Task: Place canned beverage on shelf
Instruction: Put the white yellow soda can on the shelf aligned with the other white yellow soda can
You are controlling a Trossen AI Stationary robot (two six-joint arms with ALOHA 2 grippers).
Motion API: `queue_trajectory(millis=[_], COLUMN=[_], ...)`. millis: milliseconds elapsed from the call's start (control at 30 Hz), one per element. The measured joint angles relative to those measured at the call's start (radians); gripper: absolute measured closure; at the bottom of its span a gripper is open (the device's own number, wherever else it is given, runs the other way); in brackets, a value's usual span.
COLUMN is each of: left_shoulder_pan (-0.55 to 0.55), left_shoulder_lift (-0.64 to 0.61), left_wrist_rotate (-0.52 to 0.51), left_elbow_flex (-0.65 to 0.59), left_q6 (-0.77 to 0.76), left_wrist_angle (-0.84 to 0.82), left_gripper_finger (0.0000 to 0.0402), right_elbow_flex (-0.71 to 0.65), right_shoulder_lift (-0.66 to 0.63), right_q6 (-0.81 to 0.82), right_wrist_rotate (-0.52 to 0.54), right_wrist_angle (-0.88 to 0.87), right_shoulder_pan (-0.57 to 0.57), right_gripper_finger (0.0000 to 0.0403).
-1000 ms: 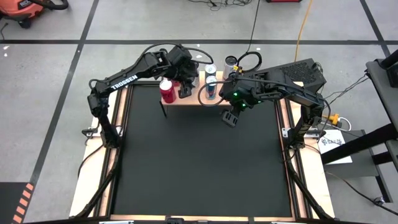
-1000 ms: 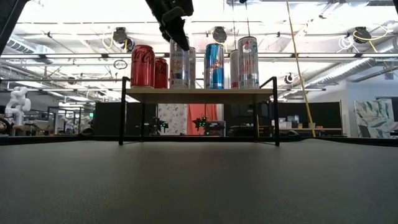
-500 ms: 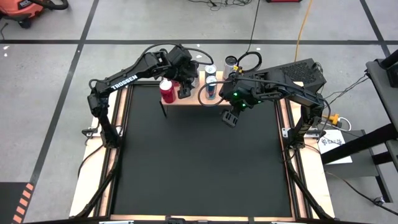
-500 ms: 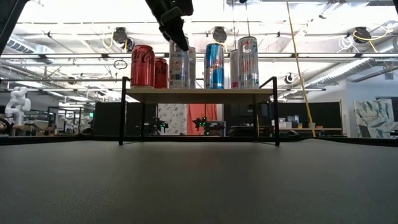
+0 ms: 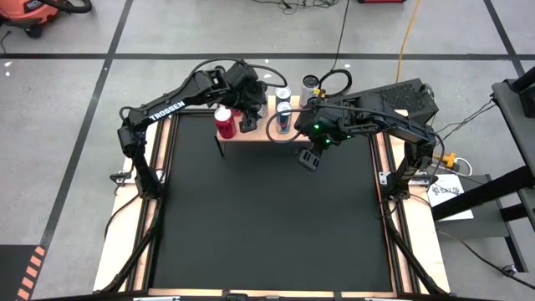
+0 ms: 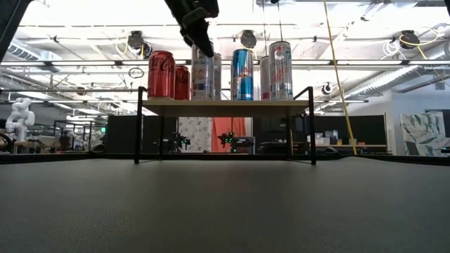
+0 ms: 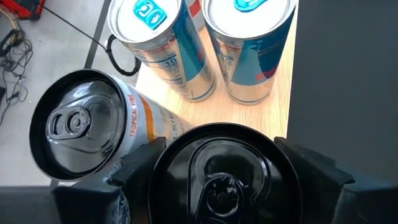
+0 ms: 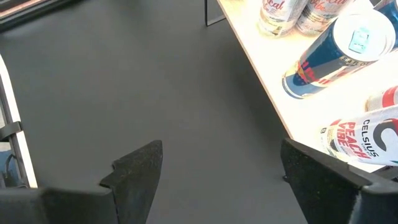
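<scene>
- The left gripper (image 5: pixel 249 122) sat over the shelf (image 5: pixel 257 134), its jaws pinching a black-topped can (image 7: pixel 225 175) that stood on the wood top; in the left wrist view the fingers (image 7: pixel 134 169) pressed both sides of the can's rim, and the can's body was hidden under its own lid.
- In the low view that gripper (image 6: pixel 202 46) reached down onto a silver can (image 6: pixel 204 76), which it partly covered.
- Just outside those jaws stood a second black-topped can (image 7: pixel 84 127) lettered in orange, and past it two blue-and-silver cans (image 7: pixel 163 43), both cut off by the picture's edge.
- Two red cans (image 6: pixel 162 74) stood at the shelf's left end in the low view; the one behind was half hidden.
- The right gripper (image 5: pixel 309 159) hung over the black mat (image 5: pixel 267 217) just beside the shelf, its jaws spread wide around nothing.
- Beyond those jaws lay the shelf edge (image 8: pixel 267 74) with a blue can (image 8: pixel 339 56) and a white can (image 8: pixel 364 140), the white one cut off.
</scene>
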Motion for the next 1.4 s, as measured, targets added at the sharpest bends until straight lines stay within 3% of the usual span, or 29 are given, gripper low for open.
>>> queue_trajectory(millis=[367,1100,1400], left_shoulder_pan=[0.000,-0.002,-0.002], left_shoulder_lift=[0.000,-0.001,-0.001], left_wrist_rotate=[0.000,0.029,0.030], left_elbow_flex=[0.000,0.000,0.000], left_q6=[-0.020,-0.058,-0.072], left_wrist_angle=[0.017,0.017,0.017], left_gripper_finger=[0.0123,0.0123,0.0123], right_elbow_flex=[0.000,0.000,0.000], right_shoulder_lift=[0.000,0.000,0.000], right_q6=[0.000,-0.045,-0.060], right_wrist_rotate=[0.000,0.027,0.026], right_wrist_angle=[0.026,0.330,0.368], right_shoulder_pan=[0.000,-0.012,-0.011], right_gripper_finger=[0.0095,0.0095,0.0095])
